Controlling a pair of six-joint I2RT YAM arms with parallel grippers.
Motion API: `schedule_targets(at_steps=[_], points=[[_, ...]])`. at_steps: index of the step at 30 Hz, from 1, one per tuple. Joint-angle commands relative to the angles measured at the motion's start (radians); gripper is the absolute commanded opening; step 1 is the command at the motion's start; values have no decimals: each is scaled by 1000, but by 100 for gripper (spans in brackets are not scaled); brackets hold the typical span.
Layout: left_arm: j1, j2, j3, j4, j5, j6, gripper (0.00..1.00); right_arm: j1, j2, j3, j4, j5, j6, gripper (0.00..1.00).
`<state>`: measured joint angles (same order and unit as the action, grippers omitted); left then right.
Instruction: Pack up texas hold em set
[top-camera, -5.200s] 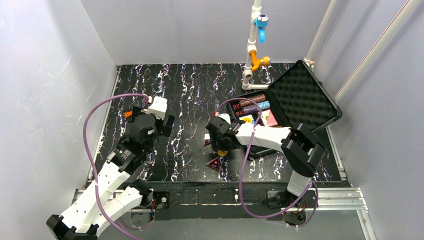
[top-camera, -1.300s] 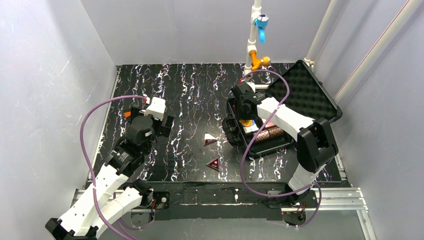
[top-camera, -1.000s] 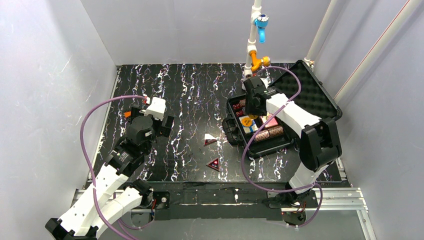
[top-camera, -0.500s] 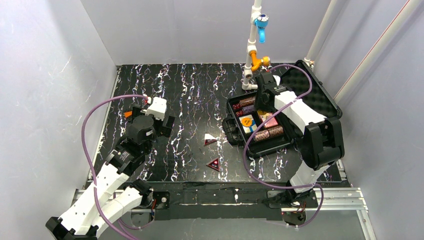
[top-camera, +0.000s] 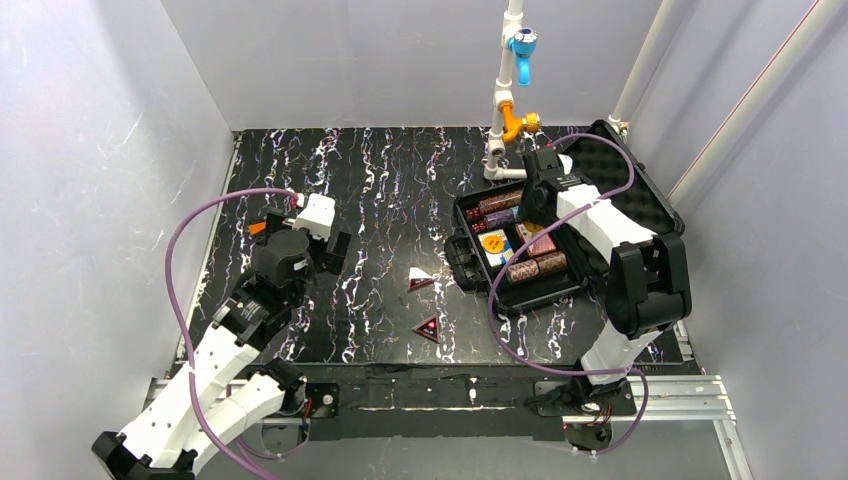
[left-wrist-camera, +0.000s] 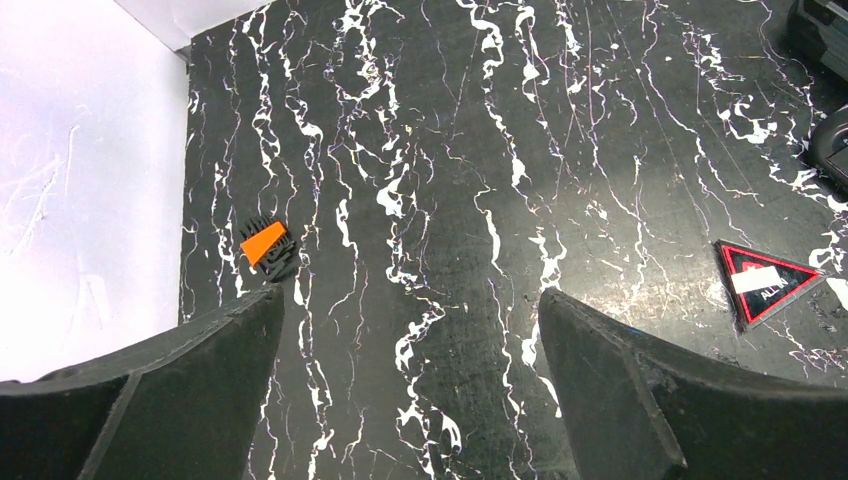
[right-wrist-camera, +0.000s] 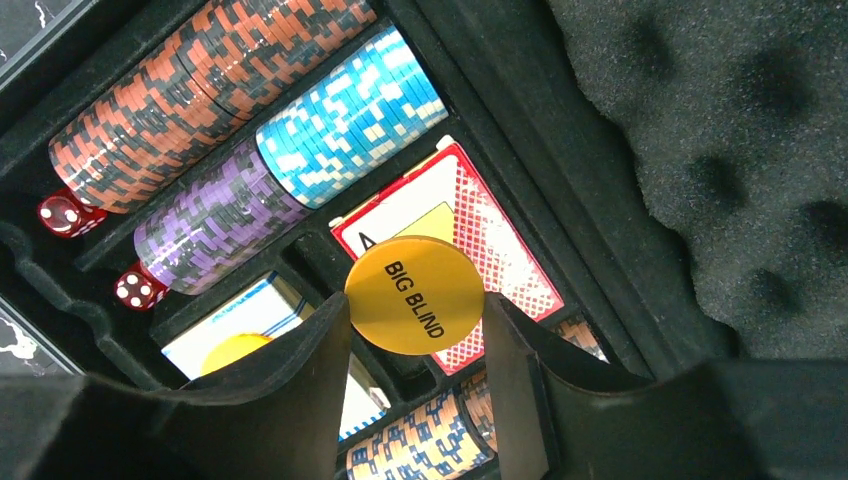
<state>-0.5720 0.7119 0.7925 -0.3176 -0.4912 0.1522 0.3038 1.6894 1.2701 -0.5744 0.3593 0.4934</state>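
Observation:
The black case (top-camera: 461, 262) stands open at the right, its foam lid (top-camera: 625, 190) leaning back. My right gripper (top-camera: 533, 203) hangs over it, shut on an orange "BIG BLIND" disc (right-wrist-camera: 415, 293), held above the red card deck (right-wrist-camera: 500, 250). Below lie chip rolls (right-wrist-camera: 210, 70), the blue card deck (right-wrist-camera: 255, 310) and a second orange disc (right-wrist-camera: 230, 352). Two dark triangular markers (top-camera: 420, 280) (top-camera: 430, 328) lie on the table left of the case. My left gripper (top-camera: 330, 248) is open and empty above the table; one marker (left-wrist-camera: 765, 285) shows to its right.
Two red dice (right-wrist-camera: 65, 215) (right-wrist-camera: 135, 290) sit at the ends of the chip rolls. A small orange-and-black piece (left-wrist-camera: 265, 245) lies near the left wall. A white pipe stand (top-camera: 500, 120) with blue and orange fittings rises behind the case.
My right gripper has carried the orange disc from the table's middle to the case, then toward its back right over the red deck. The left arm has not moved.

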Motion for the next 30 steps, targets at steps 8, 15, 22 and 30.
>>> schedule_targets(at_steps=[8, 15, 22, 30], points=[[-5, -2, -3, 8, -1, -7, 98, -27, 6, -32, 48, -29, 8, 52], [-5, -2, -3, 8, 1, -8, 98, -44, 20, -41, 60, -36, 14, 52], [-5, 1, -3, 8, 4, -7, 98, -52, 44, -40, 61, -47, 21, 52], [-5, 4, -3, 8, 8, -9, 98, -55, 45, -41, 62, -40, 26, 54]])
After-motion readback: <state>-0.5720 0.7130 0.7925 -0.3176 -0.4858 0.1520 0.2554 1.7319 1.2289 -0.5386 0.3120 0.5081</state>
